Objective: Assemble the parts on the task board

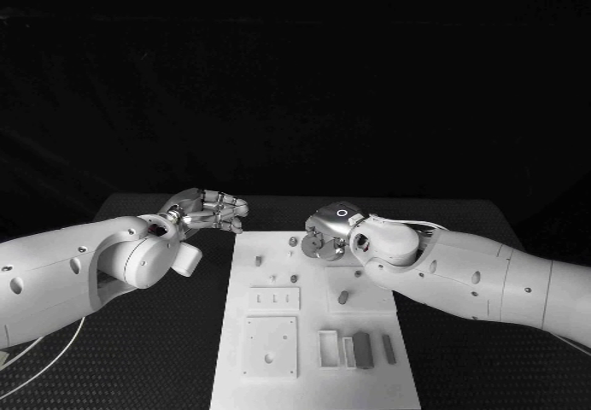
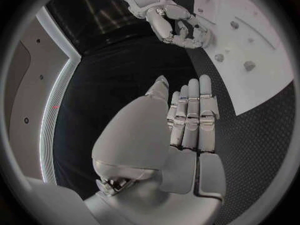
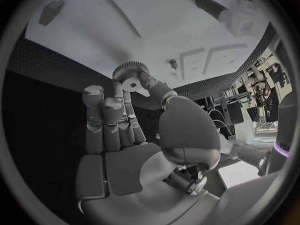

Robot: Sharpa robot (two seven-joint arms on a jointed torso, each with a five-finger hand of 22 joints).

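The right hand [image 1: 328, 237] hovers over the far end of the white task board [image 1: 314, 376], pinching a small toothed gear [image 3: 131, 78] between thumb and a fingertip. The left hand [image 1: 209, 211] hangs over the black worktop [image 1: 148, 359] just beside the board's far left corner, released, its fingers apart around nothing. Grey parts [image 1: 365, 350] lie near the board's near end.
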